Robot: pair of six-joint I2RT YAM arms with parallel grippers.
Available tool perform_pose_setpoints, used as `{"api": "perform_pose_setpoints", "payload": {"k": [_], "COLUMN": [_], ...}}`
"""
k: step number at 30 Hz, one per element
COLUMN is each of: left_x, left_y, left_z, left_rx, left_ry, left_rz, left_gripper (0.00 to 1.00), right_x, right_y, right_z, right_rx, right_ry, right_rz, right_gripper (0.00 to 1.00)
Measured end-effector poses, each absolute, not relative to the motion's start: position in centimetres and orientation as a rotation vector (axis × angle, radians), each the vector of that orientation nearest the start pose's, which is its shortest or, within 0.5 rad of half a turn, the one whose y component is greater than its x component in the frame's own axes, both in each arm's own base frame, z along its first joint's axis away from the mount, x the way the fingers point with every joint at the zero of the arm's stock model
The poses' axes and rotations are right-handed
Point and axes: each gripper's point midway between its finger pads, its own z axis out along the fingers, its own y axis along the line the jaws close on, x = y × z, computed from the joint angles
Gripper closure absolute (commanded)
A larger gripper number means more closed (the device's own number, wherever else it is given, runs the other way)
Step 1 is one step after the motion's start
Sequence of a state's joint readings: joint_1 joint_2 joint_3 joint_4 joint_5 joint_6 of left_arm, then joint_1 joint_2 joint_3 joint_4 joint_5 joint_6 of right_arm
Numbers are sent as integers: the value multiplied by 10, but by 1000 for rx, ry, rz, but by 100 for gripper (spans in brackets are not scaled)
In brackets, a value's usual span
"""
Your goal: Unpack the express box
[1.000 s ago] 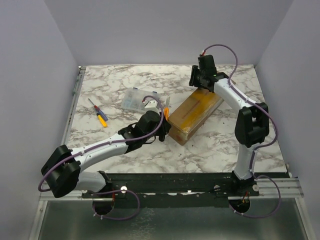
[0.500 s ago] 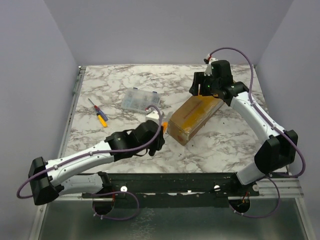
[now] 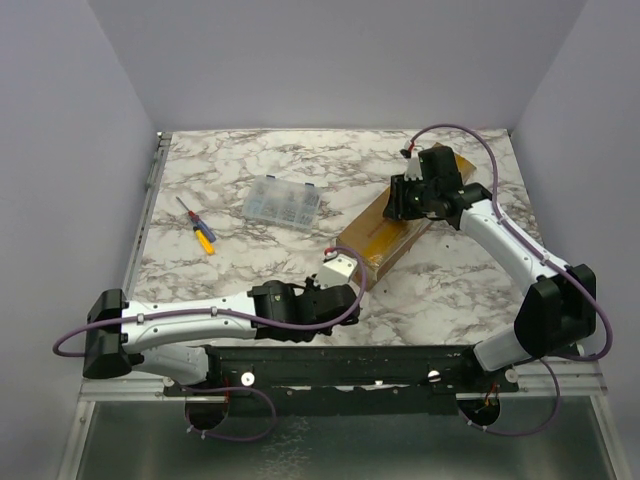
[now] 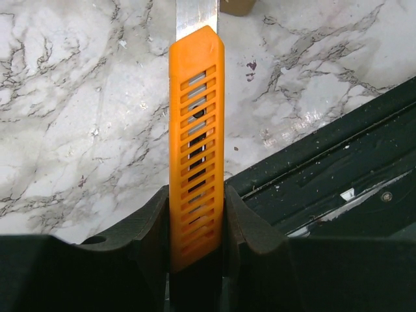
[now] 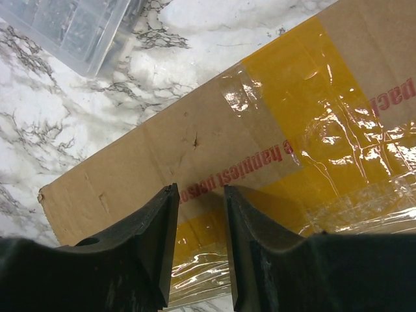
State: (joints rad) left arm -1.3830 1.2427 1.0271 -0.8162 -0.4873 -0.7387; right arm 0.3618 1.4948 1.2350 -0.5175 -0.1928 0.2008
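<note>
I judge unpacking barely begun: the express box lies just beneath my right fingers, slightly spread and empty, its tape seemingly uncut, while my left fingers pinch the orange cutter, its blade short of the box.

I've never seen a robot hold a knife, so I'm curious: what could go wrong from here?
The left gripper pinches the orange knife with its blade out; pressed into the tape, it might twist or slip in the jaws. The right gripper sits over the express box without clamping it, so the box could slide under the cut. A deep cut might damage whatever is inside, which is hidden.
</note>
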Motion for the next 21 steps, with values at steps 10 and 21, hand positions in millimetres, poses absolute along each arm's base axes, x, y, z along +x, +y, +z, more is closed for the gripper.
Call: {"api": "perform_pose_setpoints", "payload": {"k": [10, 21], "left_x": [114, 114], "left_y": [-282, -283], "left_z": [140, 138], "left_rx": [628, 615], "left_ry": [2395, 2403], "left_rz": [-223, -222], "left_gripper": [100, 100], "right_x": [357, 356], "right_y": [181, 183], "right_z": [170, 171], "right_rx": [-292, -299], "right_ry": [2368, 2365], "right_rz": [504, 511], "right_gripper": [61, 62]}}
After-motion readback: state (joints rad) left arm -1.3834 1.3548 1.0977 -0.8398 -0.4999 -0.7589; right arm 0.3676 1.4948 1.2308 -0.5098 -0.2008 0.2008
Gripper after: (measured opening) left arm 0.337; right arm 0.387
